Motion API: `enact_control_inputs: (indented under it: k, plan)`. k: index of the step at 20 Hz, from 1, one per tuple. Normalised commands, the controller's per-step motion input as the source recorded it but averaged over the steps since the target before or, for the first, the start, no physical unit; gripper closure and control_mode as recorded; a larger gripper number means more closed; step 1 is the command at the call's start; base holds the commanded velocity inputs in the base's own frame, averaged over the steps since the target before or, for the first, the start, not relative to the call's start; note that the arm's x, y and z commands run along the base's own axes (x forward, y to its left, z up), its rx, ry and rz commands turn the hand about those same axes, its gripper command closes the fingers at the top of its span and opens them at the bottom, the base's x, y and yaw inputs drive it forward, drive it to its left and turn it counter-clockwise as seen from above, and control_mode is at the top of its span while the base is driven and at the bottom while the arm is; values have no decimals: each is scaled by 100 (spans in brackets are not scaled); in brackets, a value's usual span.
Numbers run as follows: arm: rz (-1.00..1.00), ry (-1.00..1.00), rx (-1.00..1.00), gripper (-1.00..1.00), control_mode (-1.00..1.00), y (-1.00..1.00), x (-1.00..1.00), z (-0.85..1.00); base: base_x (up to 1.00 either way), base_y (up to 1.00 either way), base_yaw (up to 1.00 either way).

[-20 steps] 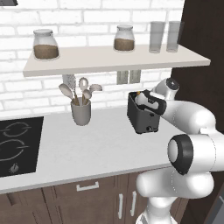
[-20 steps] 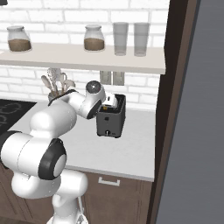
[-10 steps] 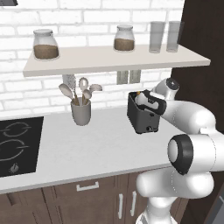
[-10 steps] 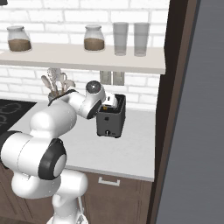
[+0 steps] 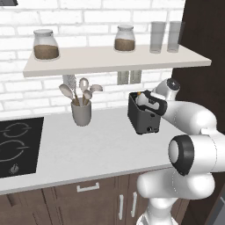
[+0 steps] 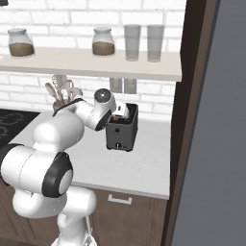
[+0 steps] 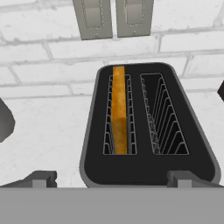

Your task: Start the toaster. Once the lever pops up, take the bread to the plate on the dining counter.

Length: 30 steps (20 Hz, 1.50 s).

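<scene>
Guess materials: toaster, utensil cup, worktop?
Toaster: looks like matte black plastic or painted metal, no glare on its shell; thin wire racks in the slots look metal. Utensil cup: plain grey, dull, possibly ceramic or stoneware; the render leaves it open. Worktop: flat off-white, faintly speckled in the hand view, likely stone or laminate.

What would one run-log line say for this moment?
fingers: open, above toaster | bread: in left slot | right slot: empty
</scene>
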Motion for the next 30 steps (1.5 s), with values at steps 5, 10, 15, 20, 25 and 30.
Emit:
enact_control_inputs:
  k: [5,10,15,20,25,30]
  plan:
    - [0,0,0,-100,-100,0,0,0,0,0,0]
    - [0,0,0,-100,-100,0,0,0,0,0,0]
    - [0,0,0,-100,-100,0,0,0,0,0,0]
    - [0,0,0,-100,-100,0,0,0,0,0,0]
    - [0,0,0,-100,-100,0,0,0,0,0,0]
    - [0,0,0,-100,-100,0,0,0,0,0,0]
